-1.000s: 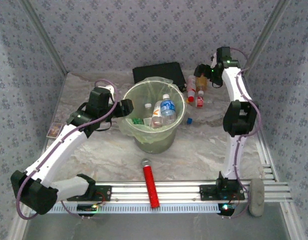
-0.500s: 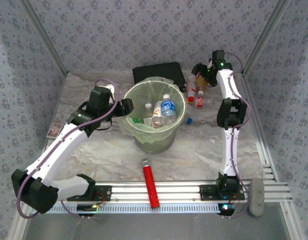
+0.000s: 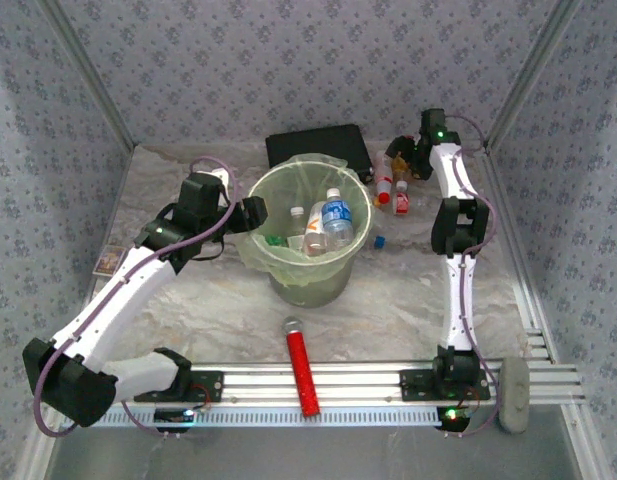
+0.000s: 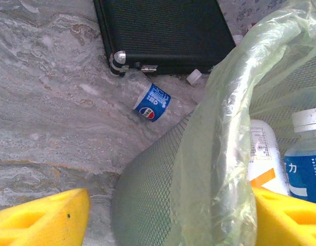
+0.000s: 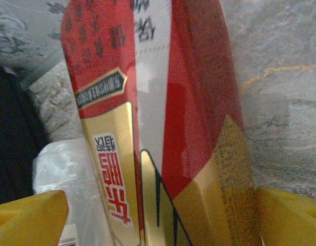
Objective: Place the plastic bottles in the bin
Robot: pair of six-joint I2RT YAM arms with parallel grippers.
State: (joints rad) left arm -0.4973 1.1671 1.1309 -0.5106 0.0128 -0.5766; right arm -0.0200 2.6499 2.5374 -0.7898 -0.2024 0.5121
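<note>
From above, the marbled desk (image 3: 188, 310) sits boxed in by patterned walls (image 3: 288, 60) on three sides, with a metal rail (image 3: 368, 375) along the near edge. The bin (image 3: 288, 275) stands mid-desk with several plastic bottles (image 3: 335, 218) inside. A black case (image 3: 318, 148) lies just behind it, and a red cylinder (image 3: 301, 365) lies in front, across the rail. Open marble runs between bin and rail on both sides. My left claw (image 3: 253, 213) is at the bin's left rim. My right claw (image 3: 398, 158) reaches into the far right corner, close to the wall, among the bottles lying there.

At my left wrist, the claw is open. One yellow finger (image 4: 45, 220) is outside the bin's mesh wall, the other inside by the liner (image 4: 219, 128), with the rim between them. A blue-labelled bottle (image 4: 150, 102) lies on the desk against the case, beyond my fingers.

At my right wrist, a red-and-gold labelled bottle (image 5: 163, 128) lies between my right fingers (image 5: 24, 215). The jaws are apart, not clamped. One finger stands off the label, with a clear bottle (image 5: 60, 169) just beside it. The other is right at the label's edge.
</note>
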